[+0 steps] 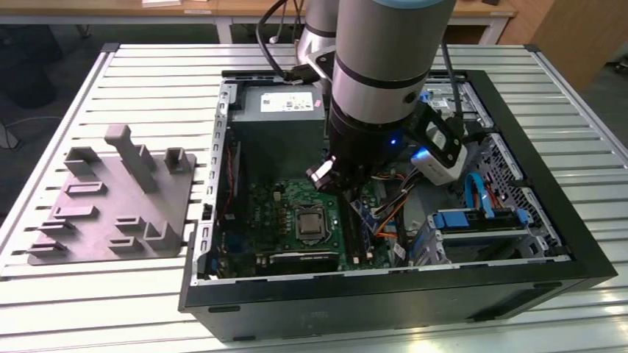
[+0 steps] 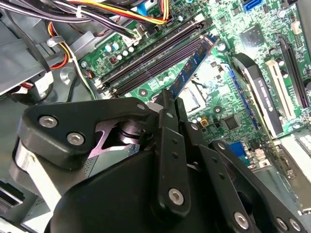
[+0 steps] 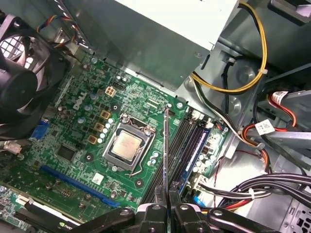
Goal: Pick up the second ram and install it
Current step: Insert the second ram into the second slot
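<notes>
Inside the open computer case [image 1: 393,298], which stands in the middle of the slatted worktop [image 1: 147,66], we see the arm reaching down over the green motherboard [image 1: 290,202]. The claw [image 3: 166,196] is pinching the second ram [image 3: 165,150] by one end, its two dark fingers [image 3: 156,209] pressed against the stick's flat faces. In the first wrist view the stick shows edge-on as a thin dark line, running out from the fingertips between the processor socket [image 3: 127,144] and the long black memory slots [image 3: 187,141], at an angle to them. In the second wrist view we see the stick's face, with a blue label, slanting away from the claw [image 2: 172,102] alongside the same slots [image 2: 155,58]. We cannot tell whether its lower edge touches a slot or hangs just above.

Bundles of coloured wires [image 3: 252,73] lie beyond the slots, and a black fan [image 3: 17,82] sits at the board's far side. Near the worktop's edge at the exterior view's left, right beside the case, stands a grey holder block [image 1: 108,202].
</notes>
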